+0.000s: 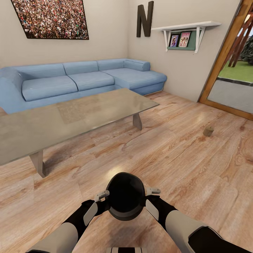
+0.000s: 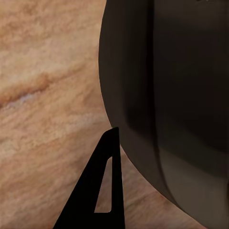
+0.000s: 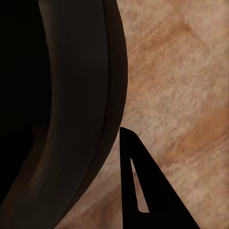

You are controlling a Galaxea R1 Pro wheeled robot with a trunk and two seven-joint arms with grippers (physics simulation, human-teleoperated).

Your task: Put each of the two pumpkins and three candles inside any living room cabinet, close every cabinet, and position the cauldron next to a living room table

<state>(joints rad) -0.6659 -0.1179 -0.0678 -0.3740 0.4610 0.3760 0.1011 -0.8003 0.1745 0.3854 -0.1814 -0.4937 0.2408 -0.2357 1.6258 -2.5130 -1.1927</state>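
I have the cauldron (image 1: 125, 196) held up between both arms, low in the head view, mouth facing up towards me, above the wood floor (image 1: 182, 168). The left pincer (image 1: 102, 195) is on the pot's left side and the right pincer (image 1: 152, 192) is on its right; pale fingertips sit at the rim on each side. How wide the jaws are I cannot tell: in the left wrist view I see just one dark finger (image 2: 102, 191) beside the pot's black wall (image 2: 176, 95), with floor planks behind. The right wrist view is similar, one dark finger (image 3: 143, 191) next to the pot's thick rim (image 3: 81, 109) and its dark inside. I cannot say whether either pincer is clamped on the rim or just pressed against the wall.

The desk (image 1: 66, 119) is a long grey slab on angled legs, ahead and to my left, well apart from the pot. Behind it is a blue corner sofa (image 1: 80, 79) against the wall. One candle (image 1: 208, 131) stands alone on the floor off to my right, near the open wooden door frame (image 1: 225, 59). On the walls there is a crowd picture (image 1: 51, 17), a dark letter N (image 1: 144, 19) and a white shelf (image 1: 186, 26) with two small photos under it.
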